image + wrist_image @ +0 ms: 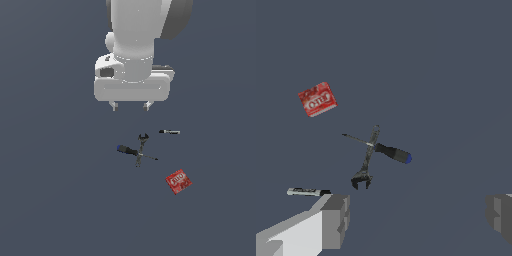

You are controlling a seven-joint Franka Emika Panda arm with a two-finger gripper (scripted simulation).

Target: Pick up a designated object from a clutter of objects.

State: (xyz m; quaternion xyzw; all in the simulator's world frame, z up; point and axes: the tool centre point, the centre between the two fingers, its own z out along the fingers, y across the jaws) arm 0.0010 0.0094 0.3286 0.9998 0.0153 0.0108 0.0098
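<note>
1. I see the Panda arm (142, 30) filling the upper middle of the exterior view, white and bulky, with its wrist pointing straight down over the dark grey floor (50, 200).

2. My gripper (130, 106) hangs under the arm, above the crossed tools, with clear space between it and them. Its jaws stand wide apart and hold nothing; in the wrist view the two grey fingertips (336, 220) sit far from each other with bare floor between them.

3. I take the crossed tools as my landmark. The red box (178, 181) lies flat on the floor, well apart from them, toward the exterior view's right and nearer the camera. It is turned at an angle, white lettering facing up. In the wrist view the same box (317, 99) is unobstructed, and nothing touches it.

4. The blue-handled screwdriver (134, 152) lies on the floor with its dark handle and blue cap toward the exterior view's left and its thin shaft toward the right.

5. The dark wrench-like tool (142, 146) crosses the screwdriver near where handle meets shaft. Which of the two lies on top I cannot tell. Its forked head points toward the gripper side.

6. The black-and-white marker (169, 132) lies beside the wrench's forked head, toward the exterior view's right, apart from it. In the wrist view it (308, 192) lies just beside one fingertip.
</note>
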